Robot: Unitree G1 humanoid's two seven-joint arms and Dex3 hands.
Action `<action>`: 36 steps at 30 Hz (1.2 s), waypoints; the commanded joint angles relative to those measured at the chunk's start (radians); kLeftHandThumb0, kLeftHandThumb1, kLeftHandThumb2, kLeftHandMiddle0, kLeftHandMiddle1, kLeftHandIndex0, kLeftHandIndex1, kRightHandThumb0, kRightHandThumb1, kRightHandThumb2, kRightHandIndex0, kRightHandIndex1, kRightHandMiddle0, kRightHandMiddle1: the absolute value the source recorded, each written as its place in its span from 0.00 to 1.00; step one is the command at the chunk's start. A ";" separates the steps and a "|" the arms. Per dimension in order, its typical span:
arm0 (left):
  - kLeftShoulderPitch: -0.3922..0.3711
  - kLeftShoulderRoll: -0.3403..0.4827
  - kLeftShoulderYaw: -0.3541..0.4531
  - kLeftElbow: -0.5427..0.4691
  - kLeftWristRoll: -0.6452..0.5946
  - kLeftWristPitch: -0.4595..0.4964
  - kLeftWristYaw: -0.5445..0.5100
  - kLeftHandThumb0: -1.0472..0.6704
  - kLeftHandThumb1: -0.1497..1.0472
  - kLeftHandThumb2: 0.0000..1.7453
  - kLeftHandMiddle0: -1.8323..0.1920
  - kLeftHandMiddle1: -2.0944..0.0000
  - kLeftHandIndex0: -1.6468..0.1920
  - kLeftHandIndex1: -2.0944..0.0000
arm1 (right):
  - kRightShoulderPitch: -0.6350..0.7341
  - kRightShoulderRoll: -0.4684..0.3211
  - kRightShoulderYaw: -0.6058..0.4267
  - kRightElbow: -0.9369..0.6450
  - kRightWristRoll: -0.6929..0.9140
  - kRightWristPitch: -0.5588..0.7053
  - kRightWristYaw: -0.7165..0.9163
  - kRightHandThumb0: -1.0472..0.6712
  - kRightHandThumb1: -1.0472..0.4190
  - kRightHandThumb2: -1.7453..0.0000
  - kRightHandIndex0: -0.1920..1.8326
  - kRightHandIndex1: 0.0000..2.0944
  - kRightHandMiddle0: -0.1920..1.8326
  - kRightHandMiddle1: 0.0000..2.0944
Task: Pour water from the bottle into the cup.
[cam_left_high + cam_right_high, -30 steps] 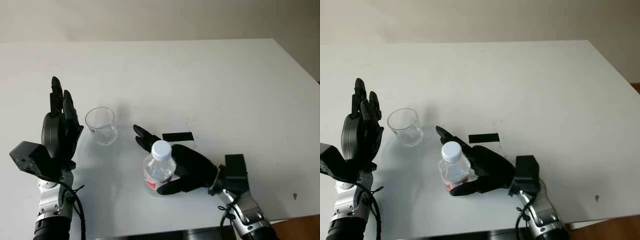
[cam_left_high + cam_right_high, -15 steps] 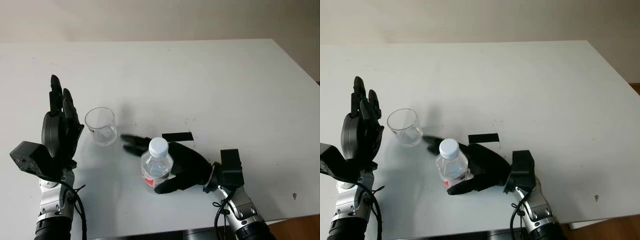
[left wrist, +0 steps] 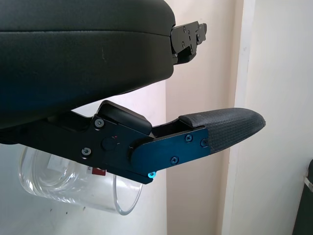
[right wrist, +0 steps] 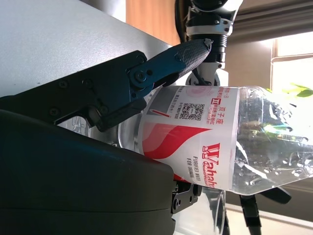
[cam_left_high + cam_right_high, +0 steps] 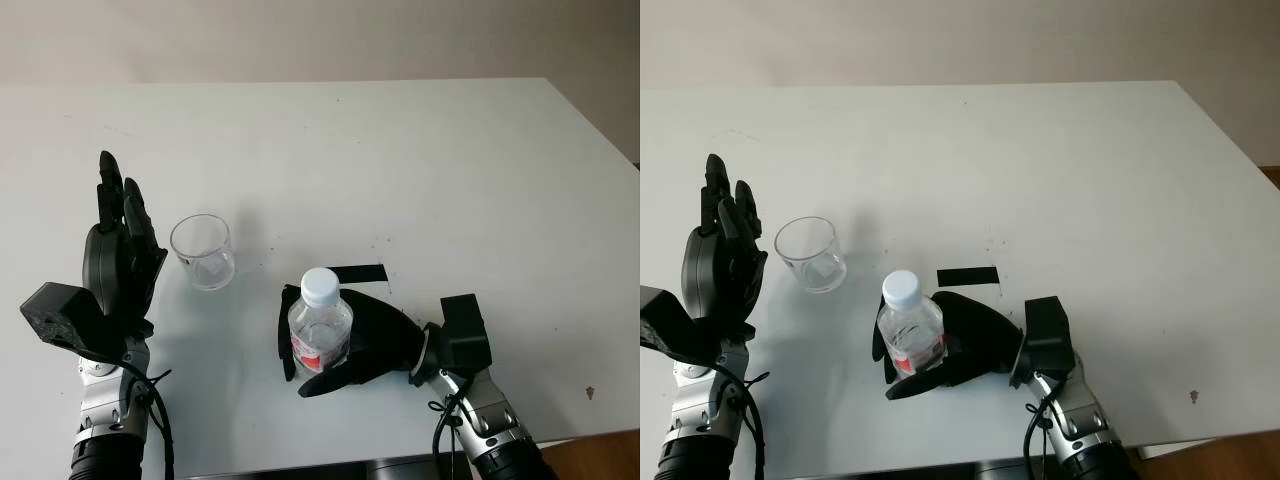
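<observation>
**Right hand grips bottle; cup stands apart at left**

The white table (image 5: 450, 160) carries every item. The left hand (image 5: 122, 255) is open, raised just left of the clear cup (image 5: 203, 251). The right hand (image 5: 345, 340) wraps its fingers (image 4: 161, 63) around the upright, capped bottle (image 5: 320, 330) near centre. The right wrist view adds the bottle's red-and-white label (image 4: 195, 142). A black tape strip (image 5: 356, 273) lies just beyond the bottle.

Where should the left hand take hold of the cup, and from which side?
Grip the cup around its side wall, coming from the robot's left, where the open left hand stands beside it. The cup is upright and handleless with its mouth up, so keep the fingers off the rim. The right hand holds the bottle.
</observation>
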 commanded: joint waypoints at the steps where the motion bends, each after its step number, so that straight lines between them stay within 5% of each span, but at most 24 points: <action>1: 0.010 -0.004 -0.003 -0.017 0.007 -0.001 0.002 0.09 1.00 0.41 1.00 1.00 1.00 1.00 | 0.007 0.001 -0.001 -0.016 -0.021 -0.054 -0.012 0.29 0.00 0.95 0.39 1.00 0.31 1.00; 6: 0.007 -0.001 0.001 -0.007 0.003 -0.004 -0.004 0.09 1.00 0.41 1.00 1.00 1.00 1.00 | 0.007 -0.006 0.002 -0.006 -0.093 -0.153 -0.067 0.28 0.00 0.88 0.35 1.00 0.32 1.00; 14: 0.002 0.003 0.002 -0.002 0.002 -0.004 -0.011 0.09 1.00 0.40 1.00 1.00 1.00 1.00 | 0.002 0.034 -0.031 -0.008 -0.107 -0.111 -0.226 0.45 0.00 0.83 0.11 1.00 0.01 1.00; 23: 0.002 0.009 0.008 0.007 -0.001 -0.008 -0.022 0.09 1.00 0.40 1.00 1.00 1.00 1.00 | -0.195 0.167 -0.133 0.100 -0.021 0.046 -0.401 0.45 0.00 0.81 0.11 1.00 0.00 1.00; 29: -0.001 0.014 0.012 0.003 0.001 -0.001 -0.018 0.08 1.00 0.39 1.00 1.00 1.00 1.00 | -0.406 0.171 -0.117 0.194 -0.179 0.058 -0.561 0.47 0.00 0.82 0.24 1.00 0.00 1.00; 33: -0.008 0.013 0.013 0.014 0.002 -0.013 -0.021 0.07 1.00 0.38 1.00 1.00 1.00 1.00 | -0.514 0.168 -0.102 0.287 -0.276 -0.002 -0.625 0.50 0.00 0.82 0.06 1.00 0.00 1.00; 36: -0.009 0.010 0.014 0.016 -0.003 -0.018 -0.022 0.07 1.00 0.38 1.00 1.00 1.00 1.00 | -0.584 0.169 -0.098 0.366 -0.324 -0.029 -0.667 0.50 0.00 0.82 0.01 1.00 0.00 1.00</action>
